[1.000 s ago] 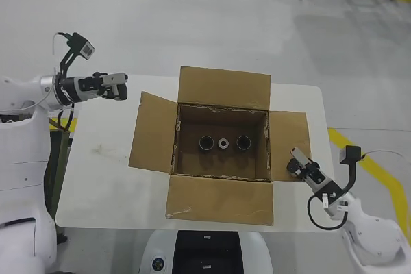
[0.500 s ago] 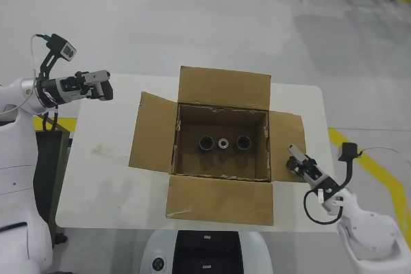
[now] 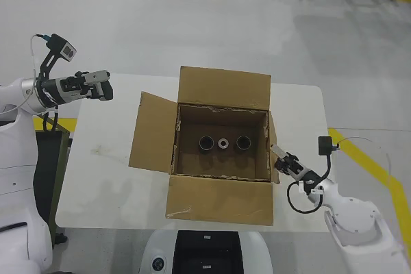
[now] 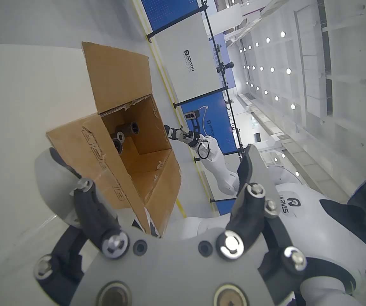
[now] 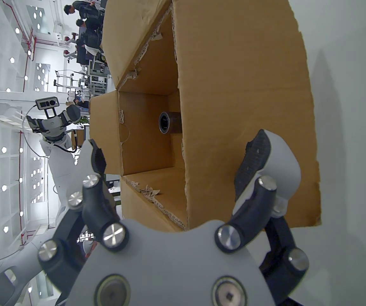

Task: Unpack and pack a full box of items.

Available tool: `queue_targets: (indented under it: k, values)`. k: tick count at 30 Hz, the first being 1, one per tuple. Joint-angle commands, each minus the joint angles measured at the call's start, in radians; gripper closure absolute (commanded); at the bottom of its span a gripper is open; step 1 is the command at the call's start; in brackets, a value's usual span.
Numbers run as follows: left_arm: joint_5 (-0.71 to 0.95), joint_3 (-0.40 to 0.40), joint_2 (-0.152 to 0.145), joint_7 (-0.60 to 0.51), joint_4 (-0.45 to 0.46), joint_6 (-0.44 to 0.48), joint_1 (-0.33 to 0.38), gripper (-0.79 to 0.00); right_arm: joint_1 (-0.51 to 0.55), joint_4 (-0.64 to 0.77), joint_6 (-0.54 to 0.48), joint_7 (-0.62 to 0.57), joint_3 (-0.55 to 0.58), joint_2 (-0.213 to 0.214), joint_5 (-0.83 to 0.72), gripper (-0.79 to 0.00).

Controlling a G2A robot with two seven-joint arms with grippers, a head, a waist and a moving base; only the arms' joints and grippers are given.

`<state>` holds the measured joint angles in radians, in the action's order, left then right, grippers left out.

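An open cardboard box (image 3: 219,198) stands mid-table. On its floor lie two dark cylinders (image 3: 223,143) with a smaller, light-coloured one between them in a row. My right gripper (image 3: 279,155) is open at the box's right side, touching or nearly touching the right flap (image 3: 273,133), which stands raised as a narrow strip. The right wrist view has the open gripper (image 5: 179,157) facing that flap (image 5: 243,97), with one cylinder (image 5: 165,122) visible inside. My left gripper (image 3: 104,85) hangs open above the table's far left corner, well away from the box. From the left wrist, the open gripper (image 4: 157,176) looks toward the box (image 4: 106,167).
The white table (image 3: 103,171) has bare room left of the box and a narrower strip on the right. The back, left and front flaps lie spread outward. Yellow floor lines run past both table ends.
My right gripper has moved left to the box's right side, and the right flap has gone from flat to raised. The left arm drew back left, then held still.
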<state>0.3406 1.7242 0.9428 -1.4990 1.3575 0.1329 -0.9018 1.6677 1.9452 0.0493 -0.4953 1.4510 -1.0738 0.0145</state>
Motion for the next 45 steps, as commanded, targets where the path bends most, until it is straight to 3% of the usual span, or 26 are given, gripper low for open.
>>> queue_targets:
  k: [1, 11, 26, 34, 40, 45]
  values:
    - [0.000, 0.000, 0.000, 0.000, 0.000, 0.000, 0.000, -0.785, -0.029, -0.011, 0.011, -0.001, -0.020, -0.002, 0.014, -0.785]
    - [0.000, 0.000, 0.000, 0.000, 0.000, 0.000, 0.000, -0.785, -0.154, -0.087, 0.050, 0.021, -0.100, -0.014, 0.086, -0.785]
    - [0.000, 0.000, 0.000, 0.000, 0.000, 0.000, 0.000, -0.785, -0.231, -0.154, 0.018, 0.043, -0.165, -0.029, 0.094, -0.785]
    - [0.000, 0.000, 0.000, 0.000, 0.000, 0.000, 0.000, -0.785, -0.209, -0.024, 0.114, 0.055, -0.107, -0.017, 0.259, -0.785]
    - [0.000, 0.000, 0.000, 0.000, 0.000, 0.000, 0.000, -0.785, -0.215, 0.094, 0.163, -0.019, -0.087, -0.011, 0.317, -0.785]
    - [0.000, 0.000, 0.000, 0.000, 0.000, 0.000, 0.000, -0.785, -0.267, 0.155, 0.190, -0.100, -0.140, -0.012, 0.368, -0.785]
